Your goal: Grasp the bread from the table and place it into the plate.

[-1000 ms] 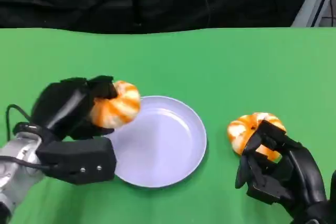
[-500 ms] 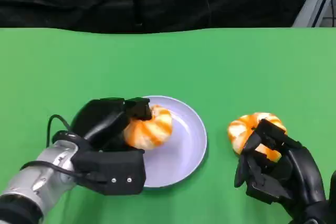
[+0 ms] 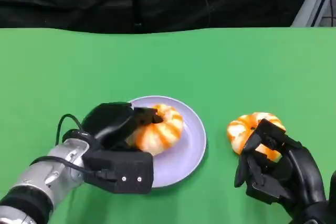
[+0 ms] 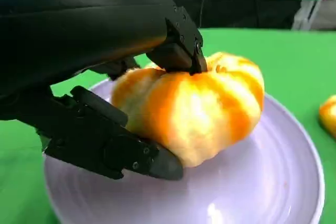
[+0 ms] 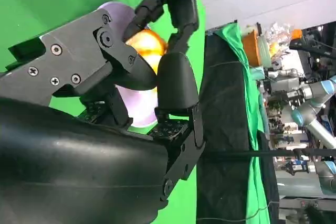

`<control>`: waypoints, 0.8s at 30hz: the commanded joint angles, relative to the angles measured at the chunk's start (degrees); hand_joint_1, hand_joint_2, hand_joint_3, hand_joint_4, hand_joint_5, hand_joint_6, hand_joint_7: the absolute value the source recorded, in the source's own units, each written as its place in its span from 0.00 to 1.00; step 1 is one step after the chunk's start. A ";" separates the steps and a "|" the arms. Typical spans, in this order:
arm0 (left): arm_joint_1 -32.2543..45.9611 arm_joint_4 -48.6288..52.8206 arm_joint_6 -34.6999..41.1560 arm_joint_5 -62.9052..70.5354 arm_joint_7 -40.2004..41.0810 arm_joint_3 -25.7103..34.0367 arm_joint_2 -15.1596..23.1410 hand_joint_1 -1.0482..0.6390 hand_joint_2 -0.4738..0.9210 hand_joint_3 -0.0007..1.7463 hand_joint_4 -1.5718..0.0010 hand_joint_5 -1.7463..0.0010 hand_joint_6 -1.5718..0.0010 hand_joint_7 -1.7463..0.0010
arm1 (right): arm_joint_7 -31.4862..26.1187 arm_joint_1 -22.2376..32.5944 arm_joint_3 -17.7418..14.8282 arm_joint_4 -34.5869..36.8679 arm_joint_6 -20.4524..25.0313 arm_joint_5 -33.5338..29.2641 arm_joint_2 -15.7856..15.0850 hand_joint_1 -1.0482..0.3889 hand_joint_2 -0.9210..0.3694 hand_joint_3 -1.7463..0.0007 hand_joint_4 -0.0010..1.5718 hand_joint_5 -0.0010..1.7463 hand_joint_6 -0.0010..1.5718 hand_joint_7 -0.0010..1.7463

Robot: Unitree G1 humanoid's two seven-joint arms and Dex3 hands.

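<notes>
Holding a bread roll [image 3: 157,129] in the left hand [image 3: 113,129], fingers wrapped over its top and under its near side, with the roll sitting low over the lilac plate [image 3: 191,145], toward the plate's nine o'clock half. From the left wrist view, underside of the roll [image 4: 194,114] apparently touching or just above the plate floor [image 4: 273,182]; exact contact hard to tell. Best done now: lower until the roll rests fully on the plate, then spread the fingers slowly and evenly so the soft, rounded roll does not roll toward the rim, and lift straight up and back toward seven o'clock to avoid dragging the plate, which looks light and could slide on the green table [image 3: 220,61]. Round and puffy, ring-shaped with a dimple in the middle, striped in orange-brown and pale cream, glossy crust, probably light and slightly yielding. A second roll [image 3: 249,127] of the same look lying on the table at three o'clock of the plate, well clear of its rim. Right hand [image 3: 275,169] resting just at that roll's five o'clock side, fingers curled and touching its near edge, not plainly gripping it; whether closed around it or merely beside it cannot be told.
</notes>
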 commanded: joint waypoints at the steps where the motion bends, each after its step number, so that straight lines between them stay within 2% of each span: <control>1: -0.53 -0.78 0.81 0.78 -3.47 -0.89 2.26 0.06 1.00 0.30 0.98 1.00 0.78 1.00 | -0.23 0.03 -0.48 -0.52 0.06 0.43 -0.38 0.66 0.27 0.33 0.54 1.00 0.40 1.00; 5: -0.24 -1.39 0.48 0.74 -5.62 -1.46 3.33 0.01 1.00 0.37 1.00 1.00 0.87 1.00 | -0.03 0.12 -0.41 -0.32 -0.63 0.38 -0.31 0.67 0.27 0.33 0.55 1.00 0.40 1.00; 10: 0.42 -2.68 0.79 0.52 -6.88 -1.50 4.07 0.00 1.00 0.40 1.00 1.00 0.91 1.00 | -0.36 0.37 -0.26 -0.79 -0.24 0.10 -0.33 0.67 0.26 0.33 0.54 1.00 0.39 0.99; 18: 2.25 -7.22 1.08 -3.52 -11.44 1.19 5.22 0.01 1.00 0.41 1.00 1.00 0.86 0.98 | -0.22 0.17 -0.29 -0.74 -0.22 0.18 -0.60 0.67 0.25 0.34 0.54 1.00 0.40 0.99; 24: 3.97 -11.63 1.59 -7.46 -16.47 4.04 6.37 0.04 1.00 0.41 0.95 0.98 0.81 0.98 | 0.28 -0.05 -0.46 -0.06 -0.72 0.40 -0.71 0.67 0.26 0.34 0.55 1.00 0.39 0.99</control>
